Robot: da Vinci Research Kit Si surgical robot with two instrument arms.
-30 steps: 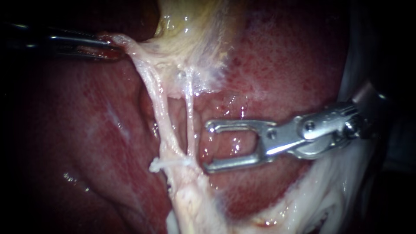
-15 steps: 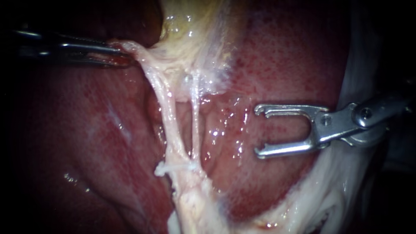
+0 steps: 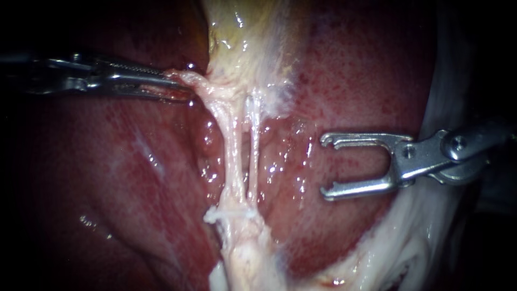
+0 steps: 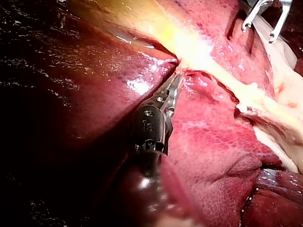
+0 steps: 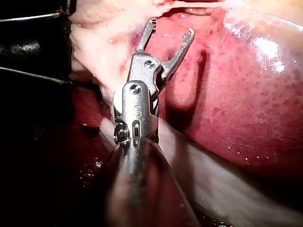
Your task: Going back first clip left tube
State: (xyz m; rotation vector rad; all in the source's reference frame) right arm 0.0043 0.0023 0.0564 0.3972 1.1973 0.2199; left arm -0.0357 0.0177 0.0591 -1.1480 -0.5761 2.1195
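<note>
Two tubes crossed the liver [image 3: 134, 161] — the left tube [image 3: 229, 145] showed a clip. Left instrument [image 3: 180, 91] clenched pale tissue [image 3: 202, 83] above it; right instrument [image 3: 326, 167] gaped empty, well apart. A stronger pull could have torn the tube.

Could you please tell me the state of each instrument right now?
Left instrument: shut on the pale tissue.
Right instrument: open, holding nothing.
</note>
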